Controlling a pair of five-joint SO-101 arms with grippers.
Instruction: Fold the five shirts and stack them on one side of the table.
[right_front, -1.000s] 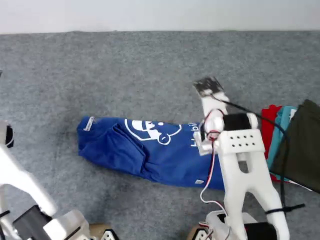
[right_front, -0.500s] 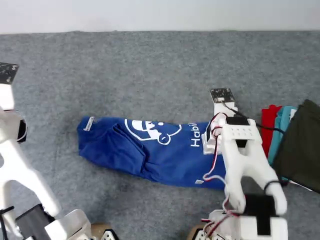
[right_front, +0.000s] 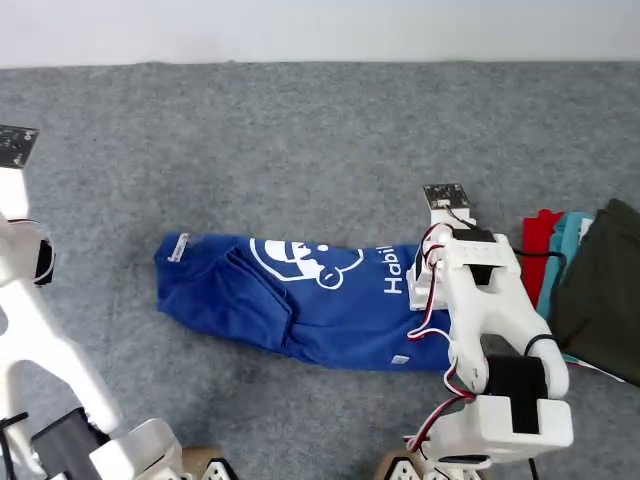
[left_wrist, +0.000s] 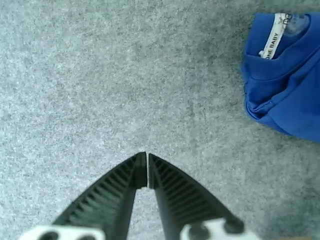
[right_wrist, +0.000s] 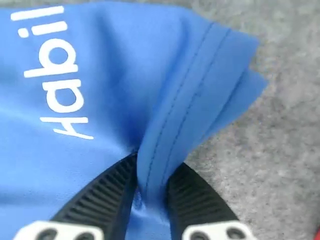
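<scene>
High view, shirt in work: blue cotton shirt with white print (right_front: 290, 300) lying as a long, loosely folded band on the grey felt table cover (right_front: 300, 130), collar label at one end, lettering at the other.
High view, side pile: red shirt (right_front: 540, 250), teal shirt (right_front: 565, 250) and dark olive shirt (right_front: 605, 290) overlapping just beyond the lettered end of the blue shirt.
High view, arms: white right arm (right_front: 485, 300) bending over the lettered end; white left arm (right_front: 25, 300) standing well apart from the collar end.
Left wrist view, left pincer (left_wrist: 147, 159): pressed together on nothing, hanging over bare felt near the collar end, not touching the blue shirt.
Right wrist view, right pincer (right_wrist: 150, 167): pinching a raised fold of stitched hem beside the lettering.
Progress: seemingly more than halfway, judging by three shirts piled; blue shirt needing at least a crosswise fold, then stacking.
Count: four shirts showing (one blue, three piled) against the five named; two arms, two pincers.
</scene>
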